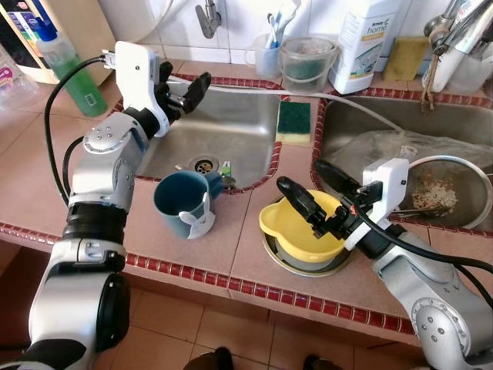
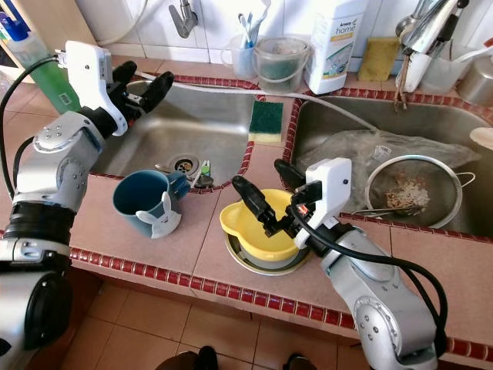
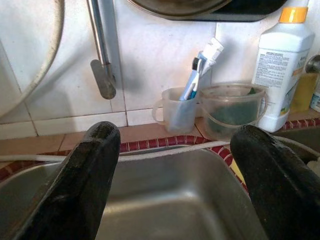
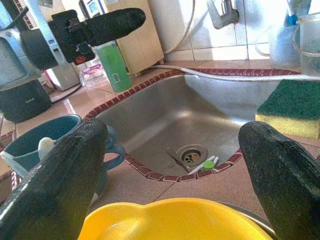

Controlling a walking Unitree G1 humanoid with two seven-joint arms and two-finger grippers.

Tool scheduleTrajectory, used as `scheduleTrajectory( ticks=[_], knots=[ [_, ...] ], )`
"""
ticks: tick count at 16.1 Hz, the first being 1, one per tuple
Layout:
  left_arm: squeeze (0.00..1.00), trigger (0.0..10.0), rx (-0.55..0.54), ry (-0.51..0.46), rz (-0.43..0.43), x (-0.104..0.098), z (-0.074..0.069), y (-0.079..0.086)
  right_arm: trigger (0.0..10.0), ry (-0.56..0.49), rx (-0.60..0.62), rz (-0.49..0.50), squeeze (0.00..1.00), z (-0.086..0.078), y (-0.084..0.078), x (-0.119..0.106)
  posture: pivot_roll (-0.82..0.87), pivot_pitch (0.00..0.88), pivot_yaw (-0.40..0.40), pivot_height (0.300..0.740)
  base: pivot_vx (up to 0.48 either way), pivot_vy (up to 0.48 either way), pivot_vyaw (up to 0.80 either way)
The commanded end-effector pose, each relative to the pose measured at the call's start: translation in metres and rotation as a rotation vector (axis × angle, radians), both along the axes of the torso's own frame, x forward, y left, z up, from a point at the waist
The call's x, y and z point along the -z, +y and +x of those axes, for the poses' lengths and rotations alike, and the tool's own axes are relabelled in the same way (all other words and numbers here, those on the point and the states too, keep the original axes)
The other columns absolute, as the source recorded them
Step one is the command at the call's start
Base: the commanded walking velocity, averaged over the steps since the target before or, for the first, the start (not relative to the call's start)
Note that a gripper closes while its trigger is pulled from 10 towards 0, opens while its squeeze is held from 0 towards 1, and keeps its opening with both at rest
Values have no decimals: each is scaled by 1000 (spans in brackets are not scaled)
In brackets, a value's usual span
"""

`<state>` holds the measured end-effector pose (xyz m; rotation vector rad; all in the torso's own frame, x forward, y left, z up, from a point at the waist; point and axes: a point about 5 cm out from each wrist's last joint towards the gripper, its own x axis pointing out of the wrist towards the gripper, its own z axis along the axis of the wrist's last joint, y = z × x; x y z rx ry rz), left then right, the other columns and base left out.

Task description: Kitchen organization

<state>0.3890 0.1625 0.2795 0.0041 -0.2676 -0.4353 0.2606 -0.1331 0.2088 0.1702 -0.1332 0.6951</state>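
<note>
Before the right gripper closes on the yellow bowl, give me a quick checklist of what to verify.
1. Right gripper open: ok, fingers spread wide.
2. Gripper over the yellow bowl: ok, one finger above its rim, the other toward the right sink.
3. Bowl seated: ok, it sits in a metal dish on the counter.
4. Bowl contents: cannot tell, gripper hides part of the inside.
5. Blue mug apart from the bowl: ok, bare counter between them.
6. Left gripper out of the way: ok, open over the left sink.
</note>
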Motion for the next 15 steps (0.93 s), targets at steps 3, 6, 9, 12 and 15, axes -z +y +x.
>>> scheduleTrajectory(
  ticks=[3,6,9,12,15],
  knots=[
    [0,10000,-3,15,3,3,-13,2,10000,-15,-35,-3,0,-1,3,-1,-94,151,100,740,0,0,0],
    [0,10000,-10,26,51,8,-31,4,10000,-30,-79,-26,0,-3,4,-2,-96,131,96,740,0,0,0],
    [0,10000,-5,37,46,3,-40,6,10000,-37,-104,-42,0,-3,4,-2,-98,119,90,740,0,0,0],
    [0,10000,38,21,104,-7,-50,6,10000,-36,-147,-50,0,-6,6,-4,-96,111,86,740,0,0,0],
    [0,10000,91,49,166,-3,-56,2,10000,-11,-193,-64,0,-9,8,0,-98,105,84,740,0,0,0]
  ],
)
